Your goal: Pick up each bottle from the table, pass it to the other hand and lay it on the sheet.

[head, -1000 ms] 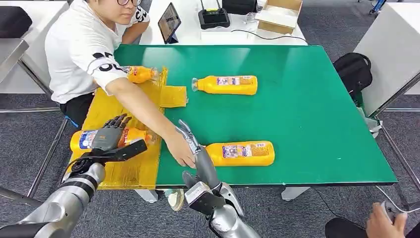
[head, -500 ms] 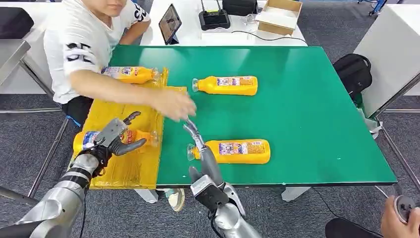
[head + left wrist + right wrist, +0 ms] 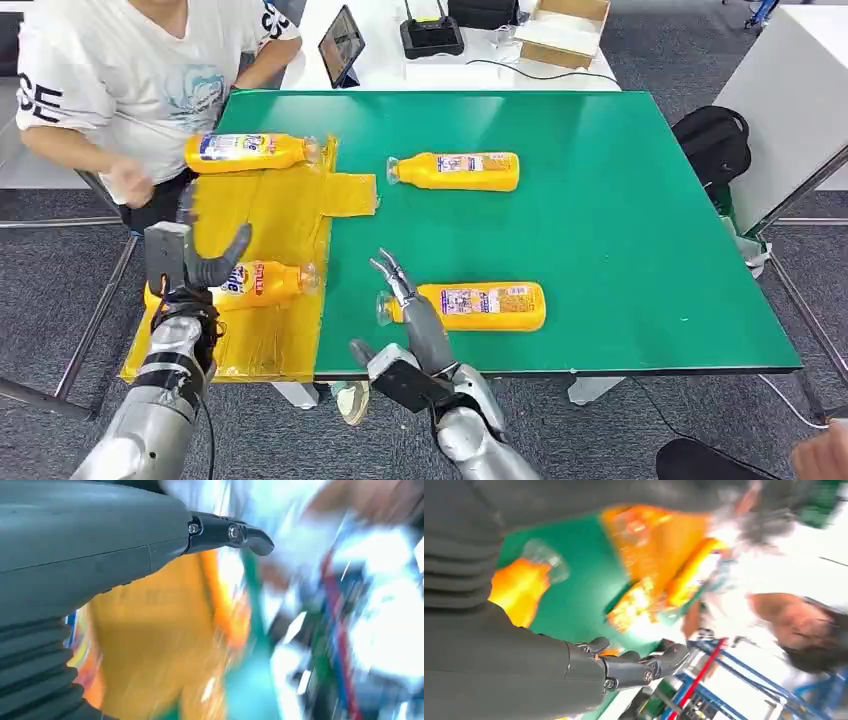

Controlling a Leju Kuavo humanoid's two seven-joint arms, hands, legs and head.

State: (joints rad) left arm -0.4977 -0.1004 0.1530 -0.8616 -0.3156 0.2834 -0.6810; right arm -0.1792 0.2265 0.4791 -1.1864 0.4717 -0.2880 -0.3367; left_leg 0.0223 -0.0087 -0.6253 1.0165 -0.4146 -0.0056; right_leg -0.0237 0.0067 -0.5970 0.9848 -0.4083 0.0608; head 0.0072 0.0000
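Observation:
Two orange bottles lie on the yellow sheet [image 3: 270, 215]: a far sheet bottle [image 3: 245, 152] and a near sheet bottle [image 3: 262, 283]. Two more lie on the green table [image 3: 600, 220]: a far table bottle [image 3: 458, 171] and a near table bottle [image 3: 482, 306]. My left hand [image 3: 190, 262] is raised over the near sheet bottle's left end, fingers apart, holding nothing. My right hand [image 3: 405, 300] stretches its fingers out beside the near table bottle's cap, holding nothing. In the blurred right wrist view, that near table bottle [image 3: 519, 587] lies beside my hand's fingers [image 3: 634, 667].
A person in a white shirt [image 3: 130, 80] sits at the table's far left corner, one hand [image 3: 130, 185] drawn back off the table. A tablet [image 3: 342, 45], a router [image 3: 432, 35] and a cardboard box [image 3: 565, 30] stand on the white desk behind. A black bag [image 3: 715, 145] lies at the right.
The person's arm has pulled back from the near table bottle to beyond the table's left edge. My left hand has lifted and turned off the near sheet bottle. The right hand has lowered.

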